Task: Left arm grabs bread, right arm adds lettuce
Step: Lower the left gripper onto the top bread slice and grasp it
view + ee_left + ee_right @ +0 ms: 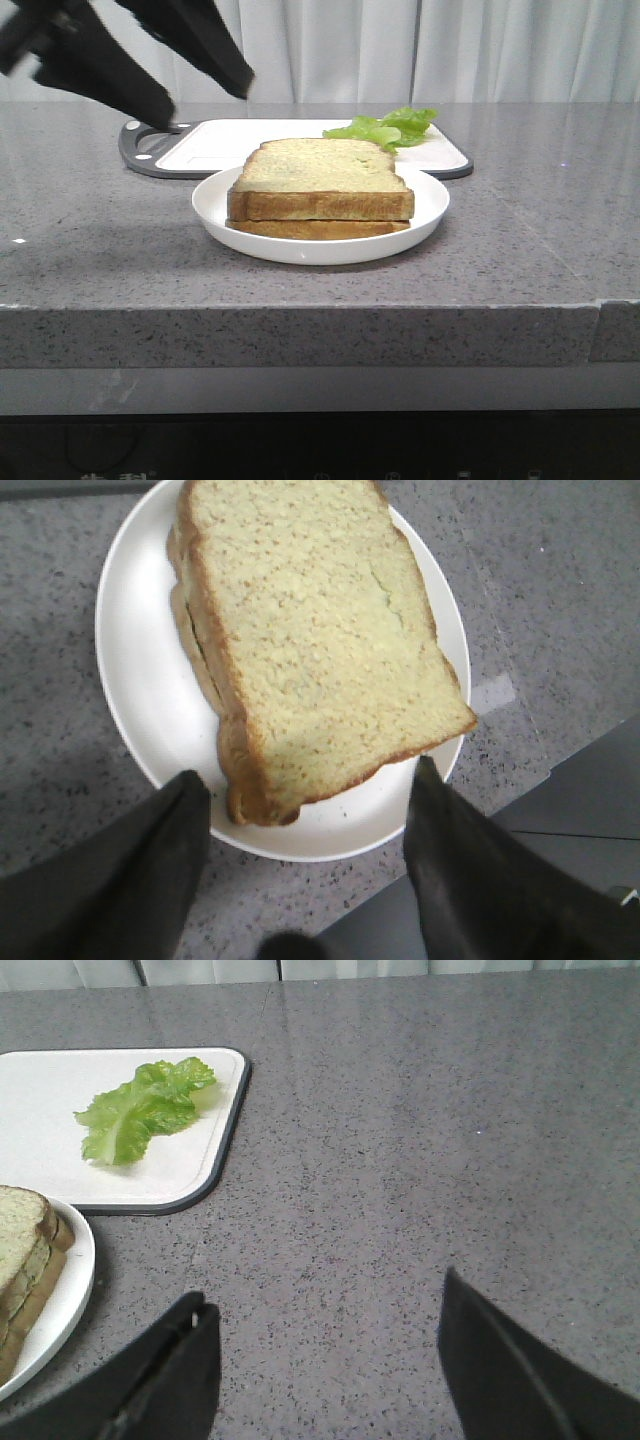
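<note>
The bread (320, 180) is a thick slice with a brown crust and pale speckled face. It lies on top of a thinner slice (315, 229) on a white plate (420, 215). My left gripper (205, 98) hangs open and empty above the table, up and to the left of the plate. In the left wrist view its fingertips (195, 790) stand wide apart over the near corner of the bread (320, 640) without touching it. The lettuce (390, 127) lies on a white cutting board (240, 140) behind the plate. My right gripper (325, 1295) is open and empty over bare table, right of the lettuce (140, 1110).
The cutting board (40, 1160) has a dark grey rim and a handle at its left end. The grey speckled table (520, 240) ends in a front edge close to the plate (140, 680). White curtains hang behind.
</note>
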